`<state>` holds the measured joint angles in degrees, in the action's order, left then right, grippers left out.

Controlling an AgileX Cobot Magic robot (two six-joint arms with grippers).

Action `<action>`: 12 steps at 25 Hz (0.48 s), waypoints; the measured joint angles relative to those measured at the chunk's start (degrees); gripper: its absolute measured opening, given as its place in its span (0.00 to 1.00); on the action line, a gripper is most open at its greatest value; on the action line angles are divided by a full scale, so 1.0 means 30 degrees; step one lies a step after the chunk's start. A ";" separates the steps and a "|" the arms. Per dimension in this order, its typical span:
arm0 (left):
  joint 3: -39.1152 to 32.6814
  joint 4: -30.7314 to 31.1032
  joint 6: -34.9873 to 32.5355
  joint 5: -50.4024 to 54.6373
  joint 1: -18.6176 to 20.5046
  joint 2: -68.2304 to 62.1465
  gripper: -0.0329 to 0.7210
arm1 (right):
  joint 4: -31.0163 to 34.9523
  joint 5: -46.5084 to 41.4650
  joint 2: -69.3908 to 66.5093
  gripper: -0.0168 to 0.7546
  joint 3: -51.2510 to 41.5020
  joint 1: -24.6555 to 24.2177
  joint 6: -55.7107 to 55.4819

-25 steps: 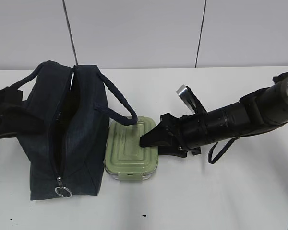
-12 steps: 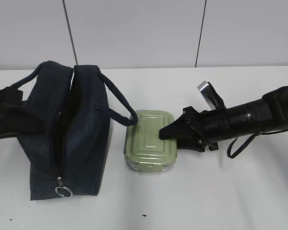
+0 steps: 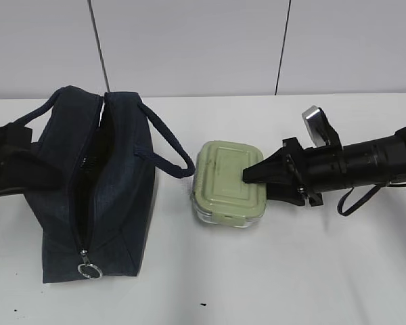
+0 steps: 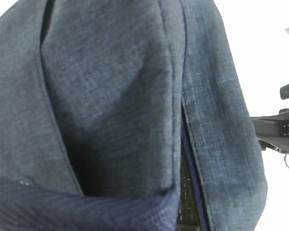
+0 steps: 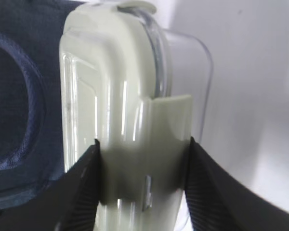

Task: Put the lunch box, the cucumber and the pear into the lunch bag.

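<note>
The navy lunch bag [image 3: 115, 196] stands at the left with its top zipper open; it fills the left wrist view [image 4: 111, 96]. The lunch box [image 3: 227, 183], with its sage-green lid, is tilted to the right of the bag, clear of its handle [image 3: 172, 152]. My right gripper [image 3: 249, 177] is shut on the box's right end; the right wrist view shows both fingers clamping the lid clip [image 5: 143, 183] on the box [image 5: 120, 86]. My left arm [image 3: 7, 166] is against the bag's left side, its jaws hidden. The cucumber and the pear are out of view.
The silver ring pull [image 3: 89, 271] hangs at the bag's near end. The white table [image 3: 291, 271] runs back to a pale wall. My right arm [image 4: 279, 127] shows at the edge of the left wrist view.
My right gripper has drawn the lunch box to the right, away from the bag and out from under its handle. The bag and left arm have not moved.
</note>
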<state>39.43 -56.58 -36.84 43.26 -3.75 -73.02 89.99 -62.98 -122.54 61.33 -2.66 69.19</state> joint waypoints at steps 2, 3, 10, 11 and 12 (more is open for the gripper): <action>0.0000 0.0000 0.0000 0.0000 0.0000 0.0000 0.02 | 0.0000 0.0000 0.0000 0.51 0.0123 -0.0261 0.0000; 0.0000 0.0000 0.0000 0.0000 0.0000 0.0000 0.02 | 0.0000 0.0000 0.0000 0.51 0.0230 -0.0359 0.0000; 0.0000 0.0000 0.0000 0.0000 0.0000 0.0000 0.02 | -0.0079 0.0038 0.0395 0.51 0.1257 -0.0567 -0.0198; 0.0000 0.0000 0.0000 0.0000 0.0000 0.0000 0.02 | -0.0118 0.0038 0.0672 0.51 0.1433 -0.0567 -0.0232; 0.0000 0.0000 0.0000 0.0000 0.0000 0.0000 0.02 | -0.0135 0.0002 0.0919 0.51 0.1576 -0.0567 -0.0348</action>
<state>39.43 -56.58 -36.84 43.26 -3.75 -73.02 89.59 -62.97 -119.79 66.06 -4.36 68.14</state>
